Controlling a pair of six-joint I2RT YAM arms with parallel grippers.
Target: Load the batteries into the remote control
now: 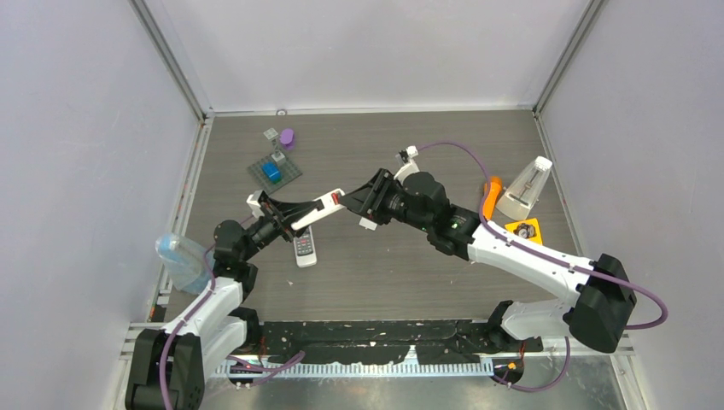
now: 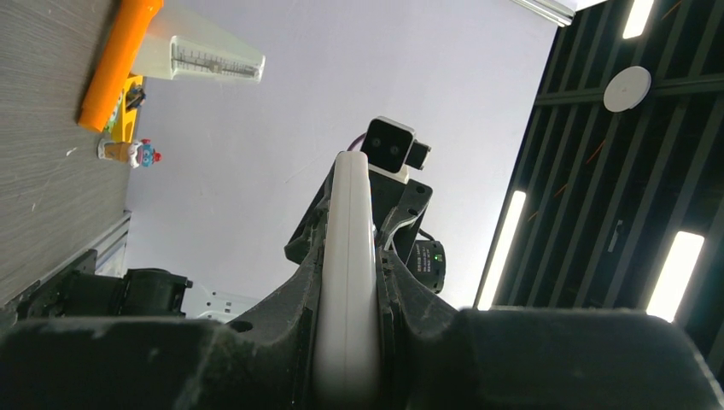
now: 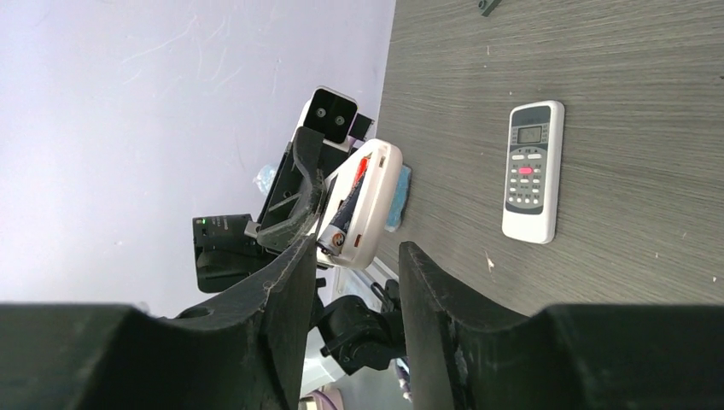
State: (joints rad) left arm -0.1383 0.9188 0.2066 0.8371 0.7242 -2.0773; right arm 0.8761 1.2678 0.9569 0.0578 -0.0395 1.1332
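Note:
My left gripper is shut on a white remote control and holds it raised above the table, edge-on in the left wrist view. The right wrist view shows its open back with a red and blue battery lying in the compartment. My right gripper is open and empty, its fingers close to the remote's free end. A second, grey-faced remote lies flat on the table under the held one and also shows in the right wrist view. A small brown toy figure with a red and blue top lies by the orange tool.
An orange tool, a white pyramid-shaped object and a yellow card sit at the right. A grey plate with a blue block and a purple cap sit at the back left. A clear blue container stands at the left edge. A small white piece lies below my right gripper.

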